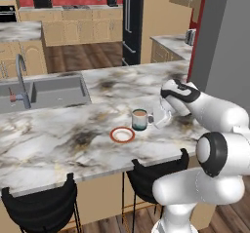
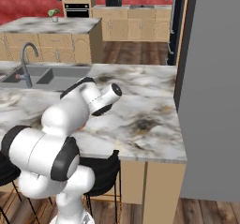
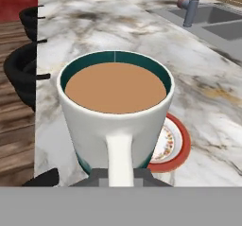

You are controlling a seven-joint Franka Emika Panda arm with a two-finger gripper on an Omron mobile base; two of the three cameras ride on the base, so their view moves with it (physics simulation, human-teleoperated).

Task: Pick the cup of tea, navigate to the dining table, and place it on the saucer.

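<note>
Marble dining table [image 1: 58,144] spans my left base view, sink [image 1: 53,91] at its far side. On my feed the gripper [image 1: 157,118] is pinched tight on the handle of the cup of tea [image 1: 139,119], held upright just beside the saucer [image 1: 122,135]; in the hand view the saucer [image 3: 177,142] peeks out behind the cup [image 3: 116,111].

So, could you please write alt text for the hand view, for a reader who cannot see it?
A white cup of tea full of light brown tea is held by its handle in the gripper. The orange-rimmed saucer lies just behind it on the marble dining table, with the sink beyond.
</note>
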